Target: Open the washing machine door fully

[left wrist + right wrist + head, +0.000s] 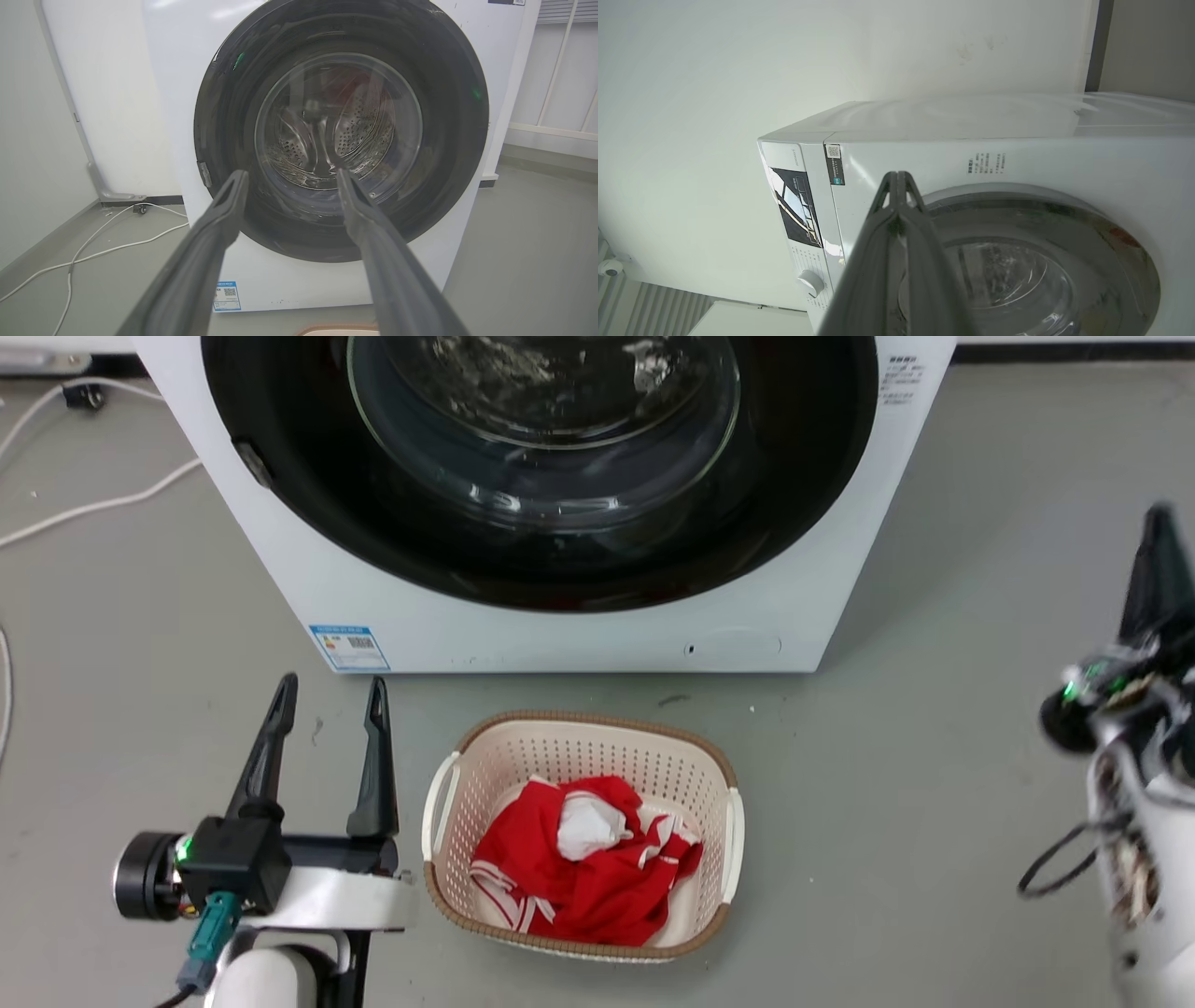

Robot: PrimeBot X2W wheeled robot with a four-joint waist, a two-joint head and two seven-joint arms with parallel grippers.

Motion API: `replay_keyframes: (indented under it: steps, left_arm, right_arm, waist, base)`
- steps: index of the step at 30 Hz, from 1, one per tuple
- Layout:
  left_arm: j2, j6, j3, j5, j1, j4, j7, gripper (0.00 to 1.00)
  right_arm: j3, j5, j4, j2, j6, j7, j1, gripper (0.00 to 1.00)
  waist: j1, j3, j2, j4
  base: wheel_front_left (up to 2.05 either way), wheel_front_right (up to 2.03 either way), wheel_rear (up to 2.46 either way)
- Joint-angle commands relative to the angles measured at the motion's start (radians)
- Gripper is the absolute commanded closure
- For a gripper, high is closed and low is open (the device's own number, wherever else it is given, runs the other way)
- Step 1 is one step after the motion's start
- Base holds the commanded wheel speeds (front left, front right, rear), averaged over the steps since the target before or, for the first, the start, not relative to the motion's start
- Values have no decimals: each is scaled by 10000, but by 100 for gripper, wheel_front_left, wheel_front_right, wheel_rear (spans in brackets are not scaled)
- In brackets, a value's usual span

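- Head view: the washing machine stands at the top centre on the grey floor. The washing machine door is closed flat against its white front, and a blue label sticker sits at the machine's lower left corner.
- The left gripper is at the lower left with its two dark fingers spread apart, holding nothing, well short of the machine.
- The right gripper rises at the right edge, clear of the machine. I cannot tell from here how its jaws stand.
- A perforated cream basket sits on the floor just before the machine, with a red and white garment in it. White cables lie on the floor to the left.
- Left wrist view: the spread fingers frame the lower half of the closed door. The steel drum shows through the glass.
- Right wrist view: the picture is turned on its side. The right fingers are pressed together on nothing, pointing at the machine's upper front near the door rim. A control panel and a white knob lie beyond.
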Motion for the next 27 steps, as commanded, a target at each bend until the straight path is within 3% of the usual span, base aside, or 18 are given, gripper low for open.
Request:
replay_keyframes:
  steps: [1,9,14,27]
  left_arm:
    - [-2,-39,-1,-12,-201,-50,-22,0]
    - [-40,-44,-69,-69,-881,-355,-22,0]
    - [-51,-65,-139,-49,-1293,-542,-22,0]
    - [-68,-143,-365,24,-1929,-865,-22,0]
  right_arm:
    - [66,44,129,-124,0,149,-391,100]
    - [872,-46,2310,-1442,0,1464,-3578,100]
    - [1763,-418,3586,-1895,0,2450,-5321,100]
    - [3723,-1671,6342,-1686,0,4470,-8709,100]
  waist:
    - [-1,360,0,74]
    - [-1,1391,0,257]
    - [-1,1939,0,374]
    - [-1,2935,0,530]
  base:
    - [0,0,0]
    - [0,0,0]
    - [0,0,0]
    - [0,0,0]
